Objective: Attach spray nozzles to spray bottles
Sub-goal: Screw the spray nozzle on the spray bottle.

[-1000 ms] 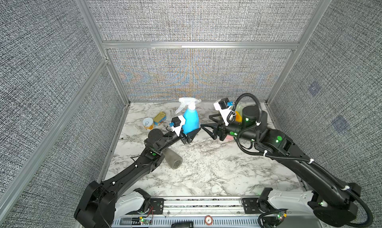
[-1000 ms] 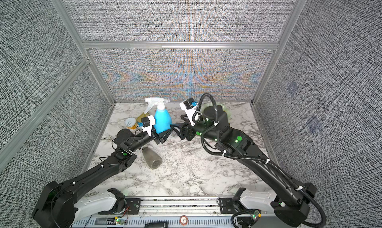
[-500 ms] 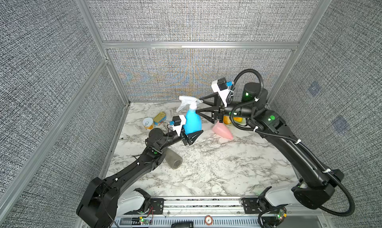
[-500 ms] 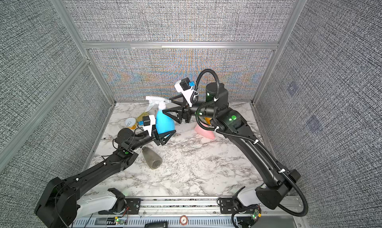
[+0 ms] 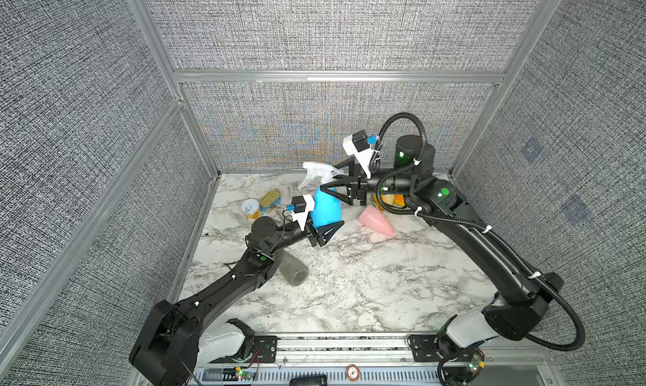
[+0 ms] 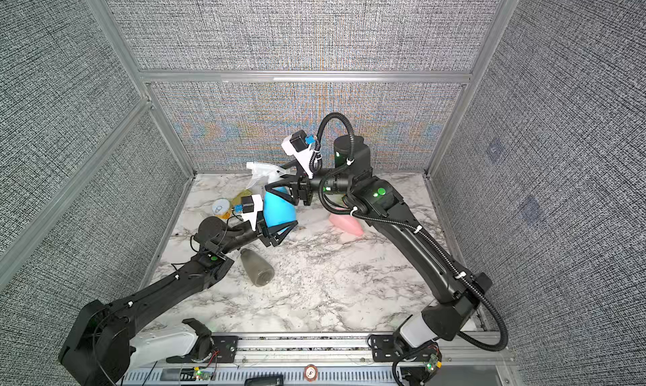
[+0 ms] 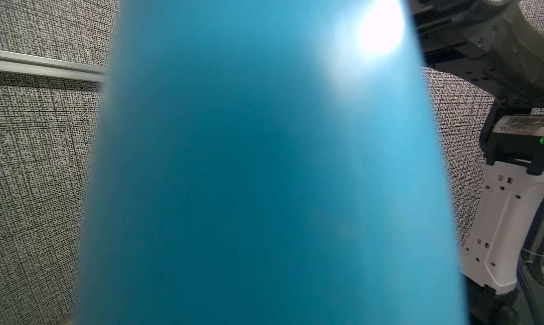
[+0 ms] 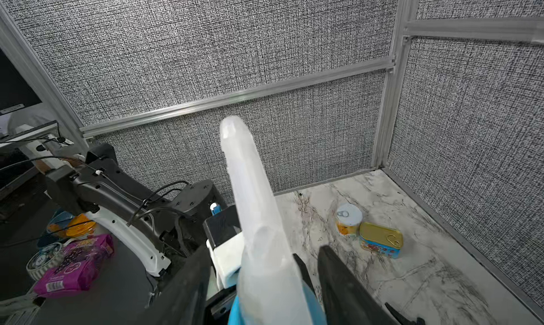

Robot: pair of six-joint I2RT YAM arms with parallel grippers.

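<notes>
The left pincer [image 5: 328,227] is clenching the lower body of the blue bottle [image 5: 327,209], holding it upright over the far left part of the desk [image 5: 349,297]. A white nozzle [image 5: 316,171] is sitting on the bottle's neck, its spout pointing toward the left edge. The right pincer [image 5: 328,178] is reaching in from the right, its jaws standing on either side of the nozzle's base; whether they are pressing on it cannot be told. The pink bottle [image 5: 375,221] is lying on its side toward the far right, and the smoky grey bottle [image 5: 293,270] is lying left of the middle, beside the left arm. A round can [image 5: 251,208] and a rectangular tin [image 5: 271,197], both sealed, are sitting in the far left corner.
</notes>
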